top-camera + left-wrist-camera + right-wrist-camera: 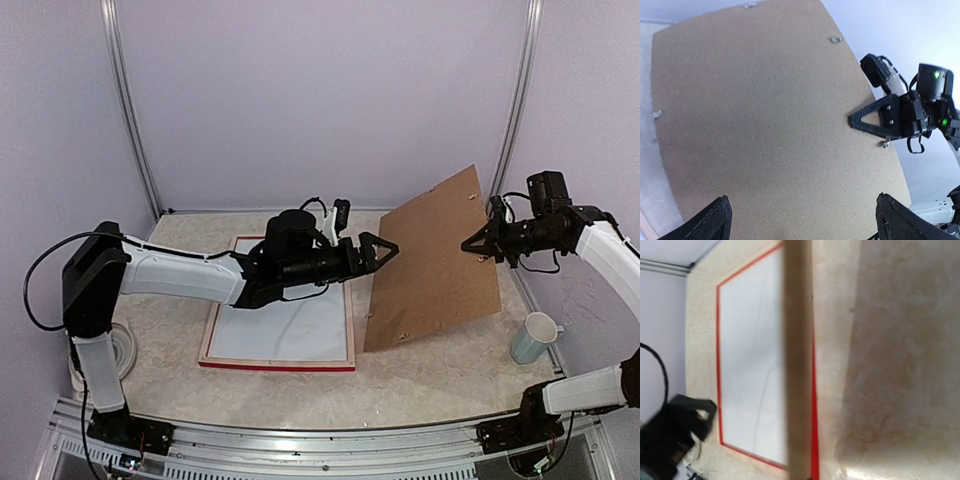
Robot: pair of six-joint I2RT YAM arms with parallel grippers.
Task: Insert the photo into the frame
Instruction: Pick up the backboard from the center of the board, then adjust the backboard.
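Frame [277, 366]: lies flat on the bench [440, 385], below and to the left of the left pincer [385, 252], whose arm reaches across its far half. The red border encloses a white surface [290, 335]. From the right wrist camera the frame [717, 365] lies beyond the right pincer, past the board edge, as a red rim around white.

Backing board [430, 260]: brown, raised on a tilt between the two pincers. Its lower edge is down by the bench just right of the frame, and its top corner stands high. Small metal clips [835, 39] sit along its margins.

Right pincer [468, 243]: clenched on the board's right edge, about halfway up. The left wrist view shows this pincer [852, 120] with its black triangular fingers nipping that edge. Through its own camera the board [797, 340] is a blurred brown band straight ahead, seen edge-on.

Left pincer: released and grasping nothing, its fingers [715, 222] spread wide at the lower corners of its own view. The board [765, 125] fills the space directly ahead of it, close by; whether they touch cannot be told.

Mug [535, 338]: pale, upright on the bench below the right pincer, toward the near edge, apart from the board.
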